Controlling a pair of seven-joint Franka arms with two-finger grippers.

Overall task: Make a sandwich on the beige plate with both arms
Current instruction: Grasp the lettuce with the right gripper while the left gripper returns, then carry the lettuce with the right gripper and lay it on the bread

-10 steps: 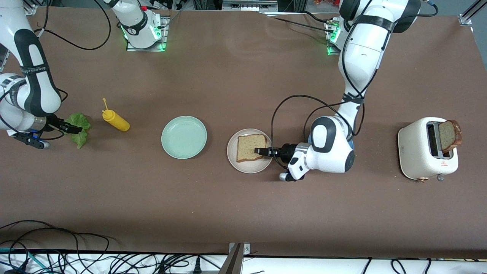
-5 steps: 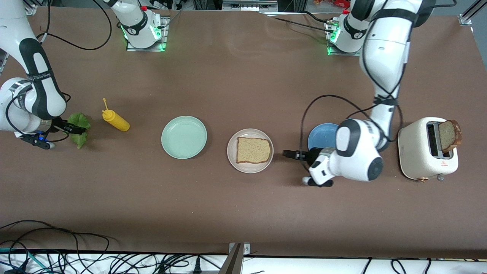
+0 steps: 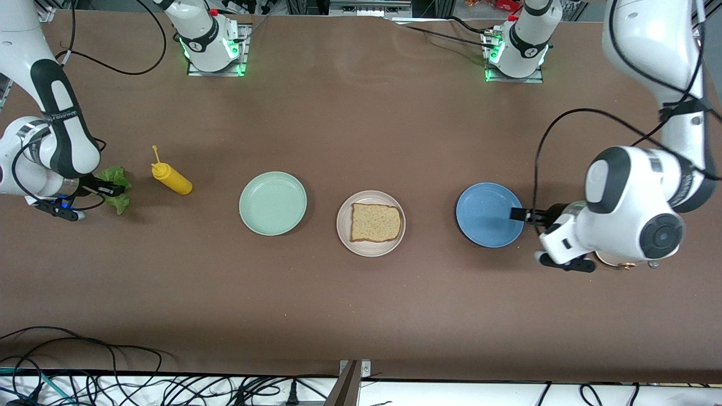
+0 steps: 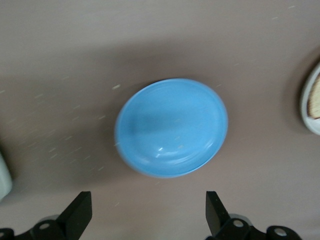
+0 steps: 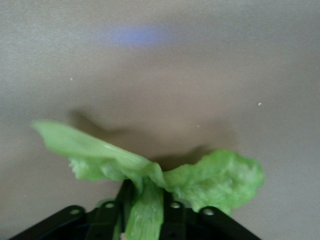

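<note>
You have one bread slice (image 3: 375, 222) lying on the beige plate (image 3: 344, 237), so the sandwich is only begun; the step in hand looks like the lettuce layer, with the second slice still to fetch. Your left arm is the biggest thing in play, bulking over the table at its own end; the left gripper (image 3: 520, 214) hangs over the edge of the blue plate (image 3: 485, 214), fingers spread and holding nothing. The right gripper (image 3: 107, 189) is pinching the lettuce leaf (image 3: 117, 179) well away from the beige plate, toward the right arm's end. To bring it over you must carry it above the mint-green plate (image 3: 273, 203), just beside the beige plate; the yellow squeeze bottle (image 3: 171, 178) lies close by the leaf, so lift clear of it first.
</note>
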